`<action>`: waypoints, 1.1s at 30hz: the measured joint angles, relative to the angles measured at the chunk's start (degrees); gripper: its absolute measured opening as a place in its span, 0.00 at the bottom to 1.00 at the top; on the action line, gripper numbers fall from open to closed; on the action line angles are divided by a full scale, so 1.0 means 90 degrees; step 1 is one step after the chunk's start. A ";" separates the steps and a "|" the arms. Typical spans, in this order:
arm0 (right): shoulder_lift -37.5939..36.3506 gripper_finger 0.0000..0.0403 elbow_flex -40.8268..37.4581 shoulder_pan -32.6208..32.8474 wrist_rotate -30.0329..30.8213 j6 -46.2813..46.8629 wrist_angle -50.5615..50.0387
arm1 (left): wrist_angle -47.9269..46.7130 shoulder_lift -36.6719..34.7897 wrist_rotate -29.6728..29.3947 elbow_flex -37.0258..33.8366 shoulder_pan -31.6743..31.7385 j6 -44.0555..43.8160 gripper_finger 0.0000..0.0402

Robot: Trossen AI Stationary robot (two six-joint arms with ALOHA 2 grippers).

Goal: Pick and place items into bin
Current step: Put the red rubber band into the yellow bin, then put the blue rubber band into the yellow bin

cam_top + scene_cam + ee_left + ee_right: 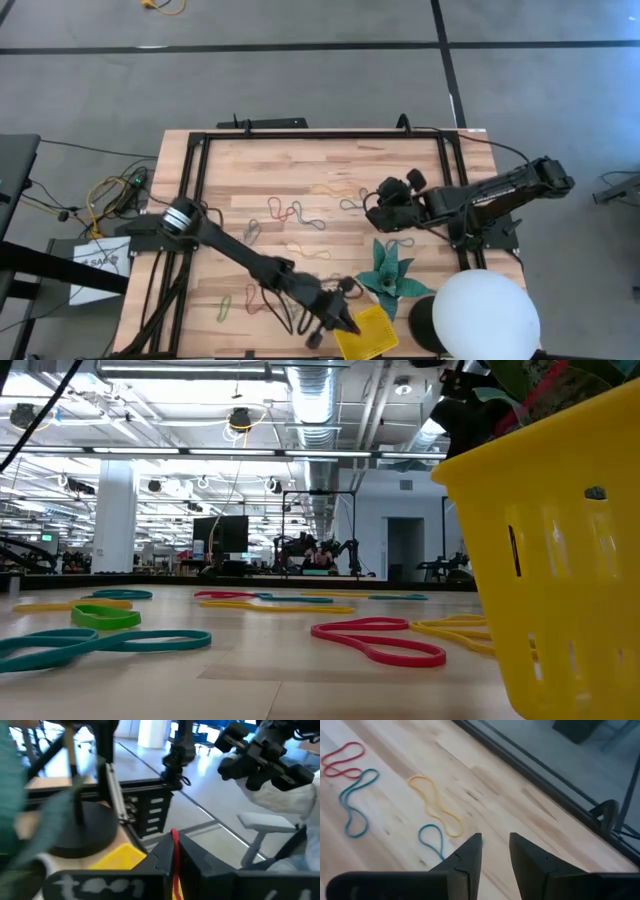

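We find almost nothing legible. A white sheet [100, 268] lying by the left edge of the table [300, 160] carries dark printed letters, but we cannot make out a word in the high view. Pale markings show on the left gripper [172, 870] body in its wrist view, too smeared for us to read.

One yellow bin [366, 333], one teal leafy plant [388, 276], one white sphere [486, 314], and roughly a dozen scattered rubber bands [296, 213].

Yellow bin [545, 550] cut off by frame edge.
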 joint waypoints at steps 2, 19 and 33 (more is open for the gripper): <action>0.0000 0.24 0.0000 0.0103 0.0000 0.0169 0.0001 | -0.0045 0.0253 0.0002 0.0269 -0.0038 -0.0034 0.00; 0.0005 0.24 0.0000 0.0812 0.0029 0.0598 -0.0016 | -0.0846 0.0855 -0.0406 0.0634 0.0141 -0.0280 0.12; 0.0005 0.24 -0.0005 0.0826 -0.0626 0.2621 -0.2002 | -0.2110 0.0004 0.1154 0.0634 0.0616 -0.0315 0.30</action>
